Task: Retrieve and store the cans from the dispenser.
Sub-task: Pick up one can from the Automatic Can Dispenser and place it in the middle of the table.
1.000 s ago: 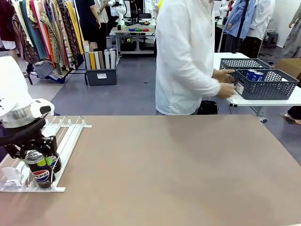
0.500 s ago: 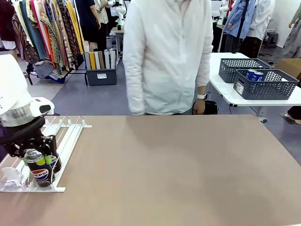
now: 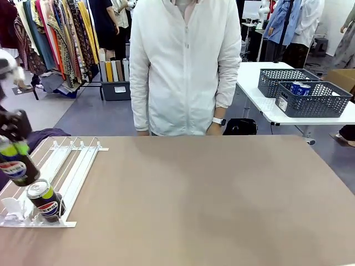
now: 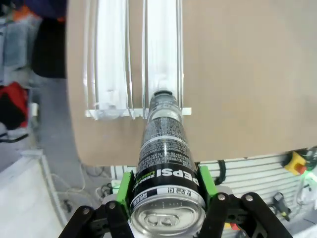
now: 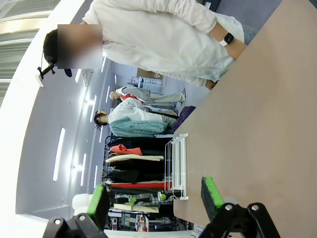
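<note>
On the brown table, lower left, one Pepsi can stood in the white dispenser. The left gripper clamped a second Pepsi can above it, not yet stored. The right gripper gaped empty.

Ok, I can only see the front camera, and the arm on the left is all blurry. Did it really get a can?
Observer: Yes. The left wrist camera shows the left gripper shut on a Pepsi can, with a green pad pressed on each side just below its silver top.
Operator: And what's the other arm's gripper doing?
Observer: The right wrist camera shows the right gripper open and holding nothing.
</note>
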